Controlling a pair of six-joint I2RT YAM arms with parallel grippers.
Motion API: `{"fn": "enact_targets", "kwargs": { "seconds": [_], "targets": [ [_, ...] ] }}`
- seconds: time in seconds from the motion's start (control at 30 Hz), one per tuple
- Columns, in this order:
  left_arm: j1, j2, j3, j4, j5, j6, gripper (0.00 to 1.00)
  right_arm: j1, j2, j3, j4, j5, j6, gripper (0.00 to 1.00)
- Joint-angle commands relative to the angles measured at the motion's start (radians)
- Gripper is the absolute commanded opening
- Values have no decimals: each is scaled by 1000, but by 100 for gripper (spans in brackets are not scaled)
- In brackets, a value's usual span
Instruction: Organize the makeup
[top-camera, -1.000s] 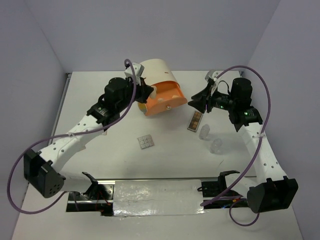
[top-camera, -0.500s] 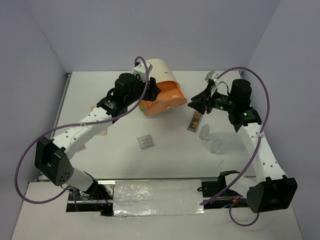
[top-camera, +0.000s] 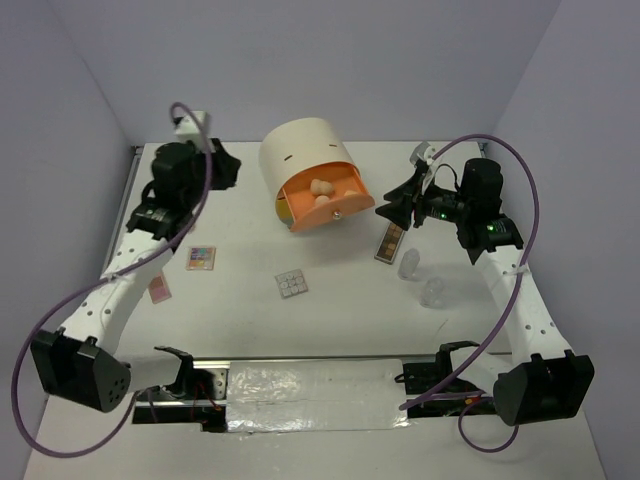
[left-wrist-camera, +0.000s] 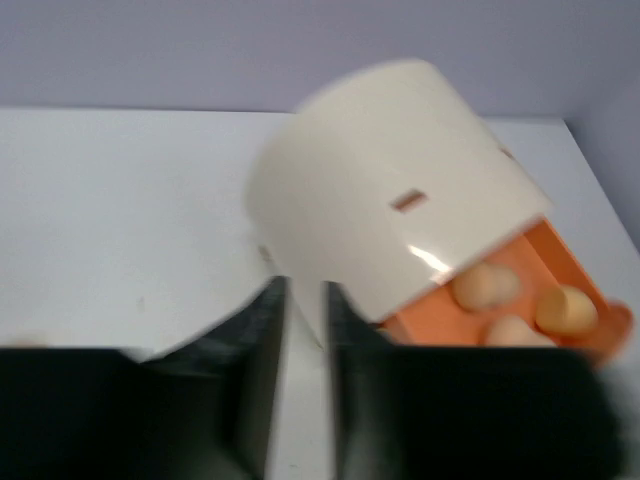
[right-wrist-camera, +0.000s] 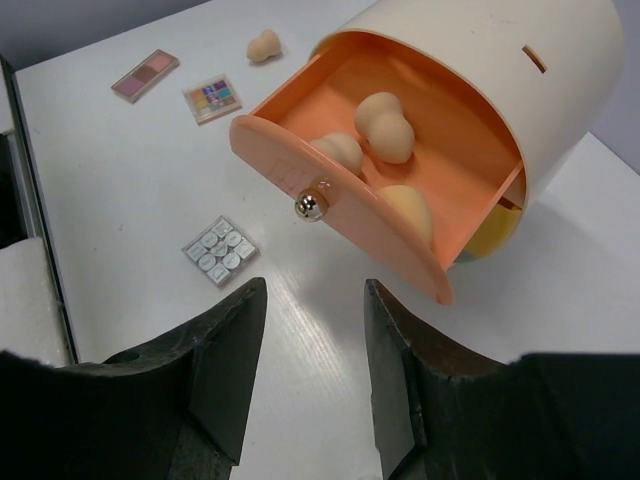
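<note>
The makeup: peach egg-shaped sponges (right-wrist-camera: 388, 125) sit in the orange drawer (right-wrist-camera: 360, 225); the grey-white square palette (right-wrist-camera: 219, 250) lies flat on the white table (right-wrist-camera: 150, 170), stiff, we judge, best pinched edgewise. Left gripper (left-wrist-camera: 305, 290) and right gripper (right-wrist-camera: 315, 290) stand apart, empty.

**Top view:** the camera is looking down from above and behind the robot, taking in the whole table (top-camera: 350, 310).

**Left wrist view:** the camera is sitting behind the left gripper (left-wrist-camera: 305, 290) near the table's far-left corner. It is facing low across the table toward the unit (left-wrist-camera: 390, 220), and the picture is coming out blurred.

**Right wrist view:** the camera is looking steeply down past the right gripper (right-wrist-camera: 310, 300), close to the open drawer (right-wrist-camera: 340, 215).

**Overlap:** all three views are sharing the unit, the drawer and its sponges (right-wrist-camera: 385, 125). The top and right wrist views are also sharing the grey palette (right-wrist-camera: 220, 250).
</note>
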Motion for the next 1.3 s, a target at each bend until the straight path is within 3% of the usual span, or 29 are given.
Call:
{"fn": "enact_targets", "kwargs": {
  "seconds": [0.0,0.1,0.23,0.43,0.57,0.73,1.0,1.27],
  "targets": [
    [164,-54,-83,-91,-34,-110,43,-8,-5,-11,6,1,-18,51],
    [304,-21,-120,-171,-66,-127,69,-8,-2,-16,12,10,-11,52],
    [417,76,-129,-168,-78,-95,76,-8,17,-16,11,23,3,56],
    [464,290,-51,-167,-152,-47,72,-8,55,-2,-17,55,11,56],
    [477,407,-5,-150,-155,-9,60,-8,64,-5,-23,67,11,56],
    [479,531,64,-151,-151,21,58,-6,69,-2,-40,81,-7,56],
    [477,623,115,-173,-160,53,57,-6,67,-2,-45,89,-11,56],
    [479,694,126,-190,-154,68,50,-8,63,3,-51,90,-11,56]
  ]
}}
